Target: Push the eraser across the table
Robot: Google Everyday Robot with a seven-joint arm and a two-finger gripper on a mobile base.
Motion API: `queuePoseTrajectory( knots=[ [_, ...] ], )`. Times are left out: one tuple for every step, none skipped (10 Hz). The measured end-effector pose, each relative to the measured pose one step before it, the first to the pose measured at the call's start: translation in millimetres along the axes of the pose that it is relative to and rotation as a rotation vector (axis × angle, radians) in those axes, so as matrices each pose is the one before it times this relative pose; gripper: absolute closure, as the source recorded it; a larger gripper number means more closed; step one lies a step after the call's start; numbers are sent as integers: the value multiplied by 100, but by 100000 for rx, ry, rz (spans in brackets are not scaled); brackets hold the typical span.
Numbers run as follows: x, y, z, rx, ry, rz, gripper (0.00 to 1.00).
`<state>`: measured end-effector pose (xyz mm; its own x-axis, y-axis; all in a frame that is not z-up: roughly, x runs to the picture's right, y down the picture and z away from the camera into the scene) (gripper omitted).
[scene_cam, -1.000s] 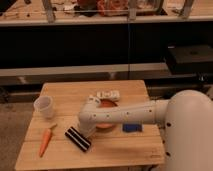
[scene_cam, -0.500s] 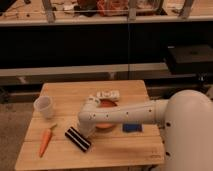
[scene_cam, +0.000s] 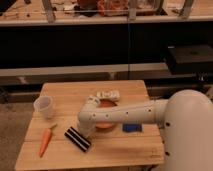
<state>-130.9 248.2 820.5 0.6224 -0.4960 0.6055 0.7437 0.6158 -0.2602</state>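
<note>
the eraser lies at a slant near the front of the table, right of the carrot. the gripper sits just beside the eraser's right end. a white cup stands at the table's left edge.

Dim warm indoor light, soft blur throughout; end effector above table, shelving dark behind.
</note>
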Motion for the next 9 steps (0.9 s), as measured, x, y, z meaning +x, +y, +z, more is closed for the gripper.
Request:
queuePoseTrajectory(
  knots=[
    [12,-2,-21,28,25,-27,100],
    [16,-1,-33,30,53,-31,100],
    [7,-16,-29,20,60,-39,100],
    [6,-5,6,1,-11,-67,100],
    [-64,-64,80,-107,-116,-365,100],
    [-91,-130,67,70,-142,-409,100],
    [16,-8,-17,67,42,-63,100],
    [12,-36,-68,172,46,-72,100],
    [-8,6,5,-41,-11,-12,100]
  ],
)
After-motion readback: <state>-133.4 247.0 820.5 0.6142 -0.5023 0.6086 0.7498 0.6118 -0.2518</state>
